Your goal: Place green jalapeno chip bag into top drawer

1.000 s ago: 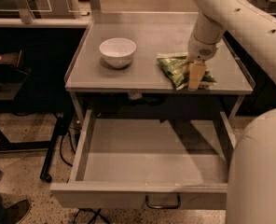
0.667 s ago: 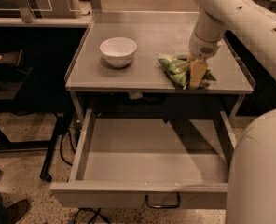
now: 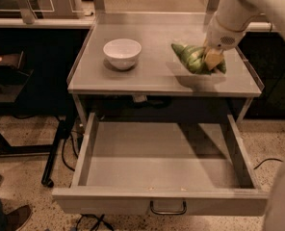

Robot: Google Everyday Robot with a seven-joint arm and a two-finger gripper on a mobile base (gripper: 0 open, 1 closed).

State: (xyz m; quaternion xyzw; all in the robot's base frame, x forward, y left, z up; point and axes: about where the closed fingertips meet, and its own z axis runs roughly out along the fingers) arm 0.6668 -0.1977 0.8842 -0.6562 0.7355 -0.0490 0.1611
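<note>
The green jalapeno chip bag (image 3: 191,57) hangs a little above the right part of the grey tabletop (image 3: 152,76), with its shadow on the surface under it. My gripper (image 3: 213,59) comes down from the upper right on the white arm and is shut on the bag's right end. The top drawer (image 3: 161,163) is pulled fully out below the tabletop. Its flat bottom is bare, and its curved handle (image 3: 168,209) shows on the front panel.
A white round bowl (image 3: 122,53) stands on the left part of the tabletop. My white arm and body show at parts of the right edge of the view. Cables and a black frame leg (image 3: 56,153) lie on the floor at the left. A shoe (image 3: 7,218) shows at the bottom left.
The gripper has risen with the chip bag in it. The bag lay on the tabletop before and now hangs above it. The bowl and the drawer have not moved.
</note>
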